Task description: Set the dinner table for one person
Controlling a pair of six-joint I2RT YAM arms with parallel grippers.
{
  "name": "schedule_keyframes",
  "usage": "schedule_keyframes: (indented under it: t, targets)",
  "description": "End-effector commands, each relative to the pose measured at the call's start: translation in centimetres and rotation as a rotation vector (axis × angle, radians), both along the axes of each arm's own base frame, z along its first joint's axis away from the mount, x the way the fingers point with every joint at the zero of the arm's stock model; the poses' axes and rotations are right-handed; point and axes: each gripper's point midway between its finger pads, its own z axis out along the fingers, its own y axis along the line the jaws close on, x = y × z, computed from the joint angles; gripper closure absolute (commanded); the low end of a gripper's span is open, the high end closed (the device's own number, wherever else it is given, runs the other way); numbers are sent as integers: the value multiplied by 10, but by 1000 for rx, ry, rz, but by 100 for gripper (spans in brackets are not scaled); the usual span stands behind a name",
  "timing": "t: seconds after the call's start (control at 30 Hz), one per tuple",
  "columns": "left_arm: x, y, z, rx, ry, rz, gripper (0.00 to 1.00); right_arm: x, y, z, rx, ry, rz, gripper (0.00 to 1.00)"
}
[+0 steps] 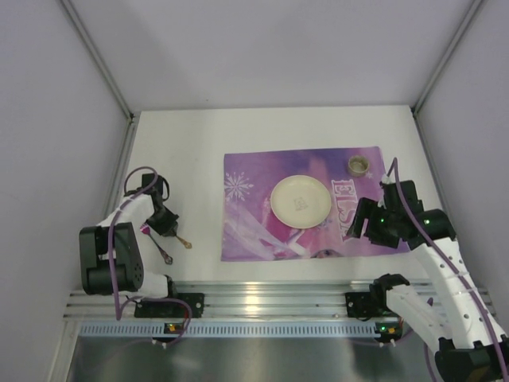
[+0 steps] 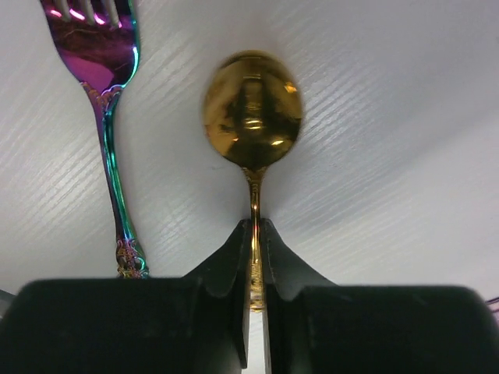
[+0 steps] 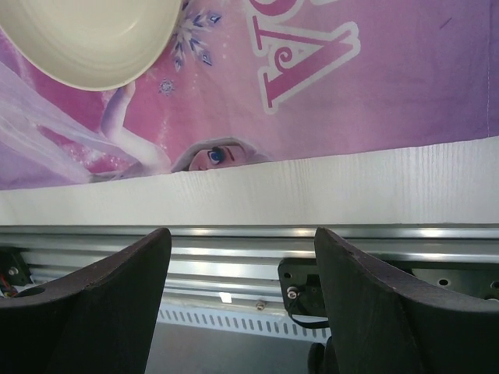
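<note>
My left gripper [image 1: 169, 228] is shut on the handle of a gold spoon [image 2: 253, 109], whose bowl [image 1: 186, 244] points away from the table's near edge. An iridescent purple-green fork [image 2: 111, 132] lies beside it on the white dinner table [image 1: 175, 135], and it also shows in the top view [image 1: 157, 242]. My right gripper [image 1: 355, 224] is open and empty, hovering over the near right part of the purple placemat [image 1: 262, 171]. A cream plate [image 1: 301, 200] sits on the placemat's middle, and its rim shows in the right wrist view [image 3: 86, 39]. A small cup [image 1: 359, 165] stands at the placemat's far right corner.
A metal rail [image 1: 254, 298] runs along the table's near edge, and it also shows in the right wrist view [image 3: 234, 249]. Grey walls enclose the table on the left, right and far sides.
</note>
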Motion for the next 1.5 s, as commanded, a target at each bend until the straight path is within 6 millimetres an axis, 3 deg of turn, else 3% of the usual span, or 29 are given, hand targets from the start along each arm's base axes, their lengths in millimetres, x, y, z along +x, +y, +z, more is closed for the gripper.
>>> schedule_keyframes:
  t: [0.0,0.07,0.2,0.37,0.5,0.53,0.6,0.63,0.67,0.7,0.73,0.8,0.83,0.87,0.93,0.97,1.0,1.13,1.33,1.43,1.47]
  targets:
    - [12,10,-20,42,-5,-27,91,4,0,6,-7,-9,-12,25]
    - [16,8,-25,31,-2,-47,100,8,2,11,2,-20,3,25]
    - [37,-3,-8,-27,-81,-103,100,14,17,17,61,-32,69,19]
    - [85,-27,62,-49,-287,-207,100,23,66,48,303,-126,239,0]
    - [124,-88,127,-128,-433,-363,100,27,103,72,476,-168,356,0]
    - [124,-118,137,-176,-450,-436,100,30,113,81,522,-187,376,0]
    - [139,-156,169,-243,-548,-504,100,34,130,90,564,-211,429,0]
    - [134,-192,175,-310,-556,-588,100,36,136,92,579,-208,428,0]
    - [134,-210,182,-342,-571,-613,100,38,142,97,589,-217,441,0]
    - [139,-230,203,-365,-620,-652,100,40,152,98,597,-217,469,0]
    - [130,-261,200,-391,-600,-717,100,45,155,98,580,-221,457,0]
    - [128,-294,219,-432,-630,-768,100,53,167,100,562,-217,470,0]
    - [118,-315,224,-456,-629,-815,100,59,168,98,538,-222,462,0]
    - [119,-327,221,-466,-618,-830,100,65,172,106,532,-240,465,1]
    - [110,-352,237,-499,-640,-885,100,76,178,101,506,-230,465,2]
    - [109,-361,232,-505,-624,-897,100,81,180,106,501,-244,467,3]
    - [108,-370,241,-516,-642,-913,100,86,182,101,488,-233,464,3]
    - [93,-397,246,-543,-641,-975,100,102,180,94,427,-242,435,6]
    - [85,-411,256,-577,-658,-1003,100,111,174,73,359,-216,396,16]
    - [83,-412,259,-585,-663,-1008,100,114,170,64,333,-207,377,37]
    - [82,-412,259,-586,-663,-1011,100,115,170,63,326,-207,375,52]
